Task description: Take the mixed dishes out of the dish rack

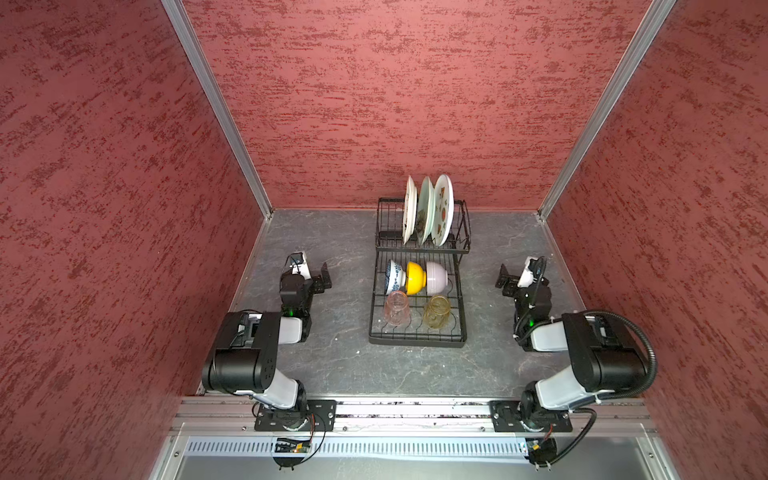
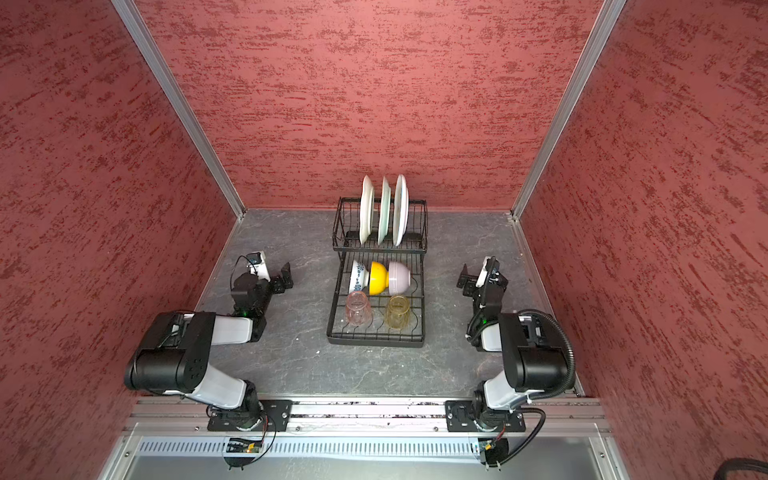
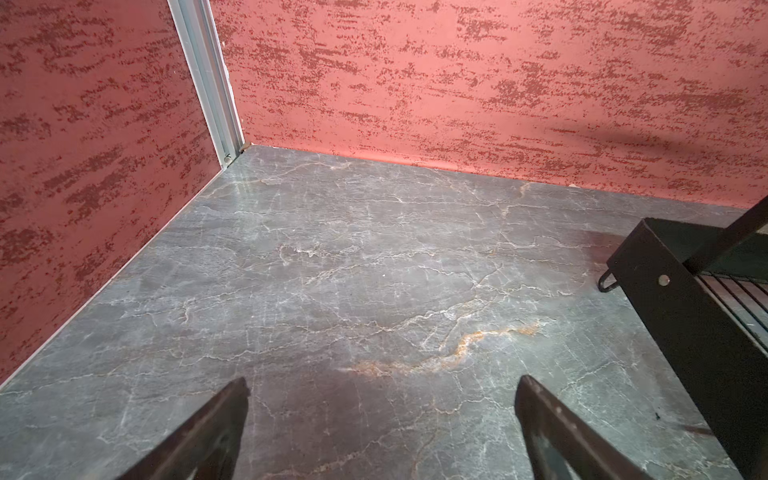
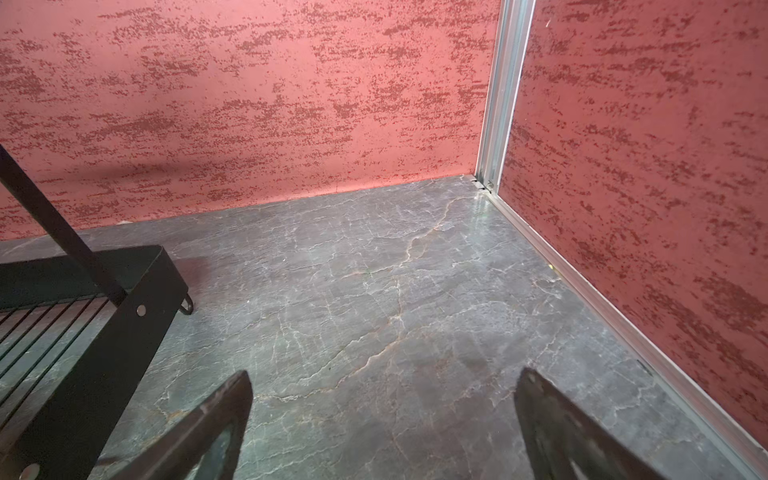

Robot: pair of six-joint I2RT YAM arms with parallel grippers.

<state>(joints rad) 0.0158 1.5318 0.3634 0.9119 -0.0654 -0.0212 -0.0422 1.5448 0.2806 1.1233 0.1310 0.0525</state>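
Dish rack point(image 1: 417, 341) was pictured at the middle of the tabletop point(image 1: 332, 370), its raised back tier set close to the rear wall. Three plates point(image 1: 424, 210) were stood on edge in that tier. A blue-white bowl point(image 1: 395, 277), a yellow bowl point(image 1: 415, 277) and a pale pink bowl point(image 1: 436, 275) were lined up on the front tier, with a pinkish glass point(image 1: 397, 308) and an amber glass point(image 1: 436, 311) placed nearer the front rim. The left fingers point(image 3: 208, 432) were held wide apart over bare tabletop beside the rack's left edge; the right fingers point(image 4: 557, 424) were spread likewise off its right edge. Open tabletop was left on both sides and in front.
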